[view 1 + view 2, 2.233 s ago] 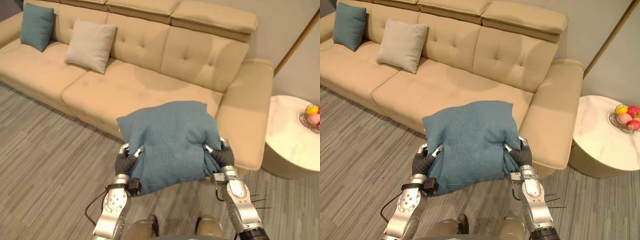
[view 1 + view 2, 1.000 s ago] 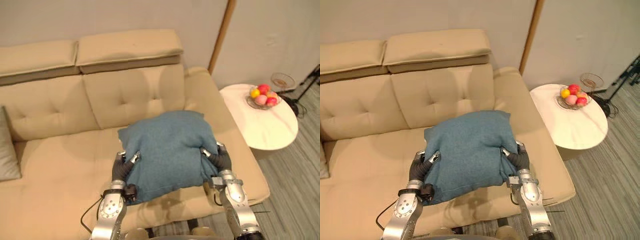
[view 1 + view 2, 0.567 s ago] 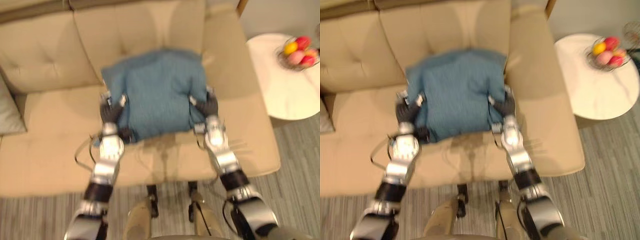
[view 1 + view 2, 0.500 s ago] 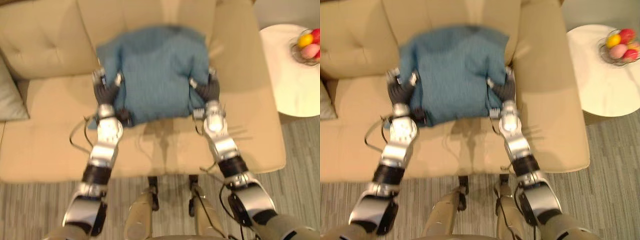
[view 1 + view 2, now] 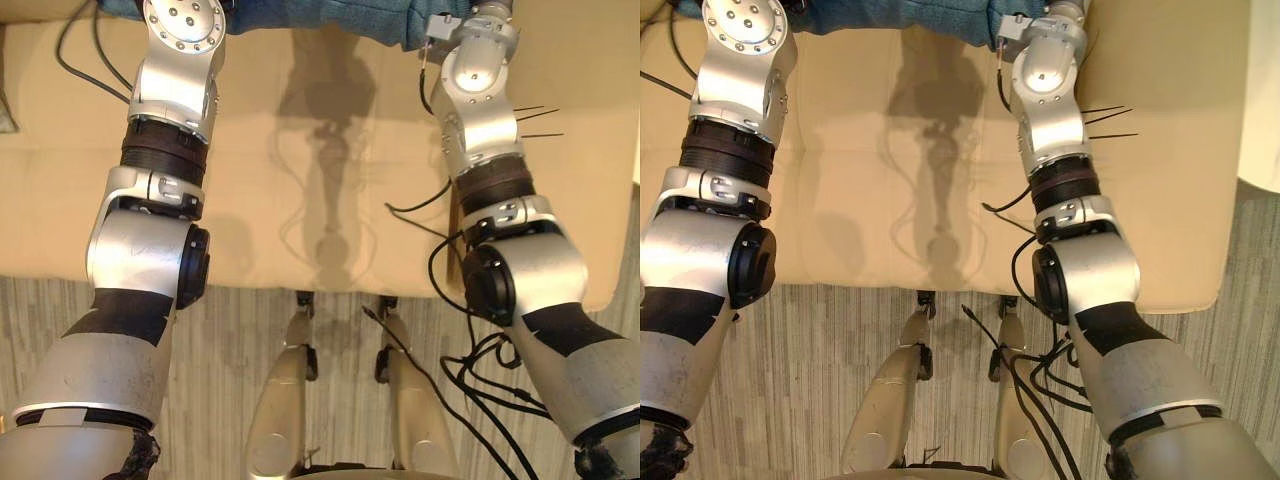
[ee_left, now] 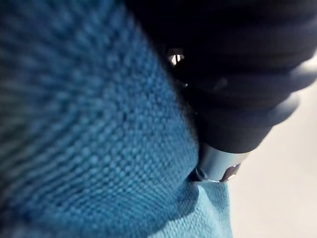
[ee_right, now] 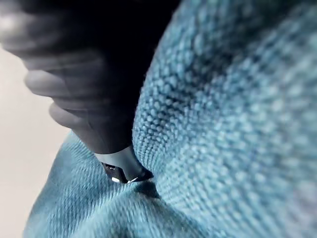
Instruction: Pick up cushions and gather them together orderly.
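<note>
A blue cushion (image 5: pixel 320 15) lies at the far edge of the beige sofa seat (image 5: pixel 330 200), with just its near edge showing between my two outstretched arms. In the left wrist view my left hand (image 6: pixel 237 74) presses against the cushion's blue weave (image 6: pixel 99 148). My right hand (image 7: pixel 94 74) sits tight against the cushion (image 7: pixel 223 124) on its other side. The cloth hides how each hand stands on it.
The sofa seat's front edge runs across the middle of the view, with grey striped floor (image 5: pixel 240 330) below it. A white round table's edge (image 5: pixel 1265 100) shows at the right beside the sofa arm.
The camera has tipped down. Both arms have stretched forward over the seat and carried the blue cushion away from me, toward the sofa's back.
</note>
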Tool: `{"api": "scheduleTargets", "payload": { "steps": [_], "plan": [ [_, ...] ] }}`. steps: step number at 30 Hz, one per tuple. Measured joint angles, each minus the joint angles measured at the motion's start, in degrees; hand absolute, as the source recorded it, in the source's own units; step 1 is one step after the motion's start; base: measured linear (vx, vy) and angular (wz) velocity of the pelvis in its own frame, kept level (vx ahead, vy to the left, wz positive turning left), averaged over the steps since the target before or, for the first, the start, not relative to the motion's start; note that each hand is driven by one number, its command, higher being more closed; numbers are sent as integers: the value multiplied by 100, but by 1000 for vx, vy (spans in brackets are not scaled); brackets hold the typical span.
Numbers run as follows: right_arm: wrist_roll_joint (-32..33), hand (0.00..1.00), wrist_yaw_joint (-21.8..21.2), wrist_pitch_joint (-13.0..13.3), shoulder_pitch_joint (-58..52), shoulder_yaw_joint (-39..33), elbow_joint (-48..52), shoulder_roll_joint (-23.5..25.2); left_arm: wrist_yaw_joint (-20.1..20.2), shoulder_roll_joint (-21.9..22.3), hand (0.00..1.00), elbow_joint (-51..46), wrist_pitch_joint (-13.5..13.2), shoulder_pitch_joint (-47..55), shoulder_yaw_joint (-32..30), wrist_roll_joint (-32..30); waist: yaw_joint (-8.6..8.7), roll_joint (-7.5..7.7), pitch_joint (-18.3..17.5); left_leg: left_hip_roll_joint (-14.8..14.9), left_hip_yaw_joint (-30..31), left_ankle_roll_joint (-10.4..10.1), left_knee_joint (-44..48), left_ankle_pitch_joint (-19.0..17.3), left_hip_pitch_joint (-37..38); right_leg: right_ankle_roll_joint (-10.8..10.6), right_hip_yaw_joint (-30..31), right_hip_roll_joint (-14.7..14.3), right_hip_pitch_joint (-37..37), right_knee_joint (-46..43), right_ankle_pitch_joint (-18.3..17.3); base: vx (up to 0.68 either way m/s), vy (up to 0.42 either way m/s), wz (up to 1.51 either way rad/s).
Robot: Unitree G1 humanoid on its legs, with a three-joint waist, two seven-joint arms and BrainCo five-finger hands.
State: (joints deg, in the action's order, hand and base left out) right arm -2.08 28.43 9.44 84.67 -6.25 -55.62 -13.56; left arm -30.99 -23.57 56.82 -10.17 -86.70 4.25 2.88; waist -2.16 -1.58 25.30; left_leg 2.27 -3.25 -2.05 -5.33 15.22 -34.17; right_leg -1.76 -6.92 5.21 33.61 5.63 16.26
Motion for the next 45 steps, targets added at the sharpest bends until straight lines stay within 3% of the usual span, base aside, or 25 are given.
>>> {"api": "scheduleTargets", "payload": {
  "steps": [6, 11, 18, 23, 27, 29, 34, 39, 45],
  "plan": [
    [278, 0, -342, -136, -618, 305, 9, -40, 490, 350, 0, -5, -1, 845, -737, 341, 8, -4, 135, 39, 2, -21, 2, 29, -299, -2, -72, 11, 244, -2, -1, 10, 86, 8],
    [433, 0, -642, -86, -1703, 934, 785, 233, 758, 754, 0, -24, 40, 2259, -1333, 372, 122, -3, 134, 117, -104, -51, 12, 3, -217, -3, -1, -7, 259, -148, -8, 11, 85, -7],
    [429, 0, -888, -17, -2800, 1088, 1689, 454, 973, 897, 0, -705, 74, 3410, -1573, 382, 89, 0, 132, 299, -345, -138, 64, -69, -34, 113, 99, -130, 257, -439, -272, -69, 19, -12],
    [424, 0, -982, 146, -3961, 1117, 3405, 310, 979, 881, 0, -2249, -160, 4500, -1043, 449, -3, -1, 131, 432, -413, -158, 121, -60, 303, 133, 69, -233, -75, -500, -313, -57, -23, -3],
    [385, 0, -1163, 279, -5399, 1181, 4433, 244, 1131, 1020, 0, -3423, -388, 5821, -583, 540, -38, 2, 53, 469, -293, -225, 256, -194, 831, 157, -66, -222, -522, -960, -728, 3, -16, 18],
    [305, 0, -1456, 343, -6644, 1229, 4643, 311, 1348, 1353, 0, -3745, -449, 6945, -427, 536, -79, 9, -398, 454, -254, -241, 436, -443, 1035, 107, -87, -171, -640, -1360, -1105, 108, -29, 14],
    [48, 0, -2133, 375, -8682, 1025, 3931, 428, 2006, 1661, 0, -3316, -461, 8902, -377, 528, -13, 8, -1099, 366, -270, -260, 587, -881, 1839, -3, -73, -100, -1356, -1643, -1608, 142, -12, 2],
    [-382, 0, -2481, 261, -9291, 284, 1597, 396, 2601, 1647, 0, -1381, -338, 9309, -513, 232, 173, 23, -1570, 362, -367, -260, 507, -1091, 2617, -59, -5, -128, -2183, -1317, -1641, 100, 25, -9],
    [-765, 0, -2603, 96, -9579, -227, 465, 321, 2841, 1592, 0, -513, -206, 9580, -750, -291, 271, 47, -1908, 361, -846, -279, 316, -1274, 3350, -160, 487, -226, -2739, -836, -1501, 48, 30, -42]
  ]
}}
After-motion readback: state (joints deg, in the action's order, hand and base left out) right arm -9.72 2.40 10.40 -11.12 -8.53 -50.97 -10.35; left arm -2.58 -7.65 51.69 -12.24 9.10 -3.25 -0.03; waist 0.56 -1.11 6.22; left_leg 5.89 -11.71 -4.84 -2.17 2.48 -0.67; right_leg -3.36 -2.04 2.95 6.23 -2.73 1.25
